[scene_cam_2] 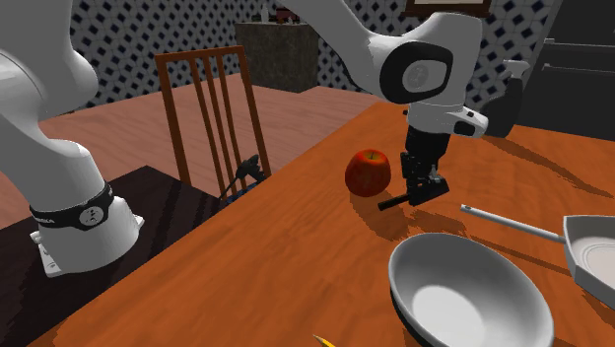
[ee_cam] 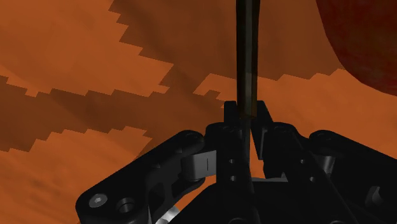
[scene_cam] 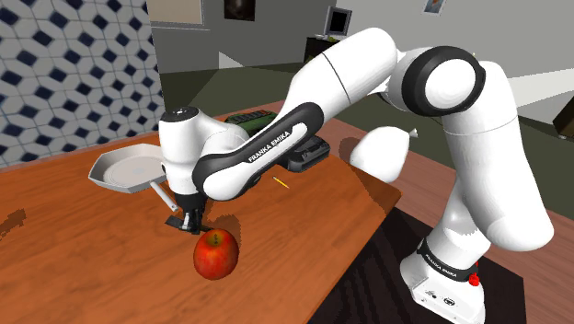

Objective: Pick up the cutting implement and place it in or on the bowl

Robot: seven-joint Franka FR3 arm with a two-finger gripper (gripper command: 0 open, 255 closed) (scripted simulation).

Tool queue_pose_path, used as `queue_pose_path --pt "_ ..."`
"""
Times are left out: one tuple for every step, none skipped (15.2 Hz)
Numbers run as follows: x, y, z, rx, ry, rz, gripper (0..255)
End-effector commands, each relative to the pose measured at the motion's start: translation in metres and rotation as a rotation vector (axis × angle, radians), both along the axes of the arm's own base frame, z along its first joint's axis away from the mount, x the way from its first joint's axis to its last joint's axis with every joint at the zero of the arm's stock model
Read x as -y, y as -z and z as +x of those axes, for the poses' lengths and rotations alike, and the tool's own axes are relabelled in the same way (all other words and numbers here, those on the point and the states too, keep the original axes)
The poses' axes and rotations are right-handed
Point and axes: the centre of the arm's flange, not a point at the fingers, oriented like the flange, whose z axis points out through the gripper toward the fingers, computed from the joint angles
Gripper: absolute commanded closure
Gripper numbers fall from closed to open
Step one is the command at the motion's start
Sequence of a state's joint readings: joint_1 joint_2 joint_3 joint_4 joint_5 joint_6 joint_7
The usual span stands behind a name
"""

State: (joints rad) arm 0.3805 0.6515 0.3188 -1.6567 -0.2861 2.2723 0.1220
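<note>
Since the dark knife [ee_cam: 246, 57] is lying low at the tabletop [scene_cam_2: 296, 256], your hand [scene_cam_2: 426, 192] is pinching it from above | apple [scene_cam_2: 368, 173] crowding just beside | bowl [scene_cam_2: 493, 281] waiting near.

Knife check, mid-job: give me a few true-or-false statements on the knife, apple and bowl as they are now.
1. The gripper is shut on the knife. True.
2. The apple lies in the bowl. False: it sits on the table, right beside the gripper.
3. The knife is already in the bowl. False: it is between the gripper's fingers, next to the apple and apart from the bowl.
4. A wooden chair stands at the table's edge. True.
</note>
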Motion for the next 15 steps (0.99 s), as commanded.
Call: queue_pose_path --pt "0.0 0.0 0.0 0.0 0.0 0.0 255" --pt "0.0 0.0 0.0 0.0 0.0 0.0 255" --pt "0.0 0.0 0.0 0.0 0.0 0.0 255" --pt "0.0 -0.005 0.0 0.0 0.0 0.0 255" --pt "0.0 -0.011 0.0 0.0 0.0 0.0 255" --pt "0.0 -0.016 0.0 0.0 0.0 0.0 255" --pt "0.0 -0.021 0.0 0.0 0.0 0.0 255" --pt "0.0 -0.026 0.0 0.0 0.0 0.0 255" --pt "0.0 -0.032 0.0 0.0 0.0 0.0 255" --pt "0.0 -0.037 0.0 0.0 0.0 0.0 255" --pt "0.0 -0.042 0.0 0.0 0.0 0.0 255" --pt "0.0 -0.047 0.0 0.0 0.0 0.0 255" --pt "0.0 -0.053 0.0 0.0 0.0 0.0 255" --pt "0.0 -0.058 0.0 0.0 0.0 0.0 255" --pt "0.0 -0.063 0.0 0.0 0.0 0.0 255"
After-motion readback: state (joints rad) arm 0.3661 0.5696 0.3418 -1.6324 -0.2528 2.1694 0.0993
